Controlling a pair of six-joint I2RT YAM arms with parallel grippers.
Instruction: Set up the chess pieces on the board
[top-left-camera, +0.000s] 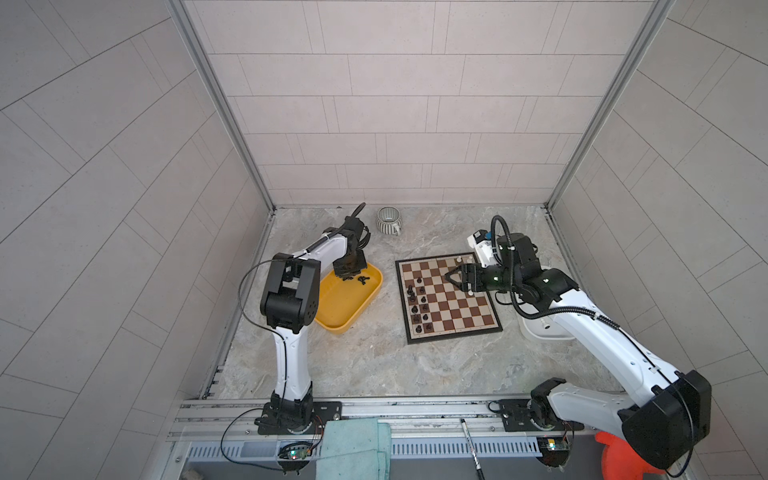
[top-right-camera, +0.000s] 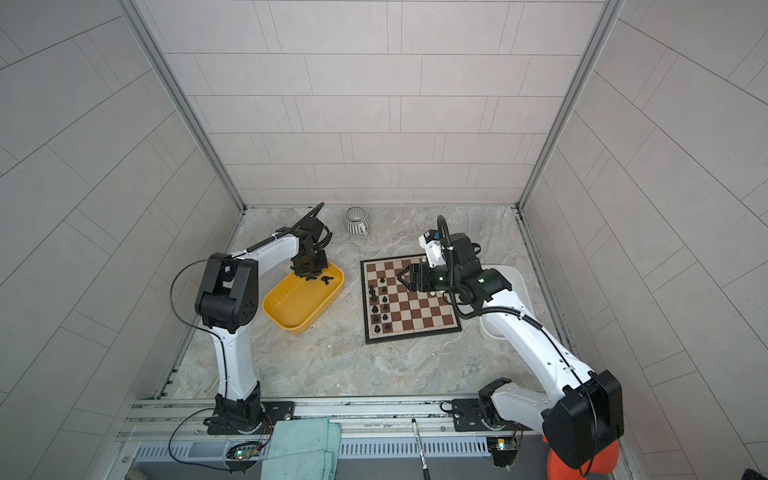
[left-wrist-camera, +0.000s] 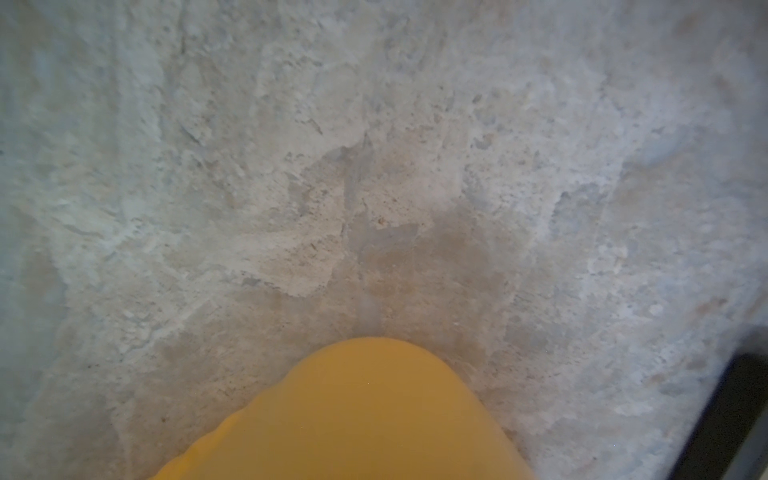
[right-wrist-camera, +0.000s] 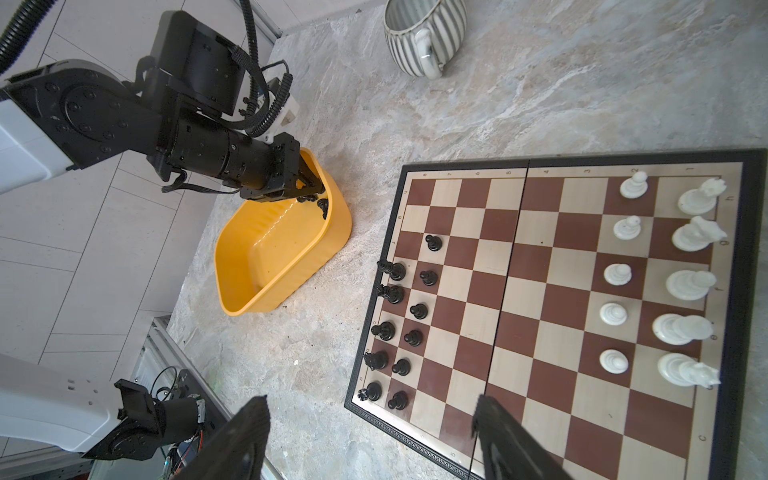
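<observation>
Right jaws: wide apart above the board (top-left-camera: 461, 318), empty. Left jaws: together inside the yellow tray (top-left-camera: 340, 307), beside loose black pieces (top-left-camera: 362, 281); any grip is hidden. Black chess pieces (right-wrist-camera: 395, 293) and white chess pieces (right-wrist-camera: 688, 284) line opposite board edges.

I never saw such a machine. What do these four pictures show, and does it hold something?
Two robot arms with two-finger grippers work at a marble table. Two pictures look down from above; two come from cameras on the wrists. On it: a chessboard with black pieces and white pieces partly set up, a yellow tray with loose black pieces, a striped mug, a white tray. The left gripper is shut inside the yellow tray; any piece in it is hidden. The right gripper hovers open over the chessboard, empty.
</observation>
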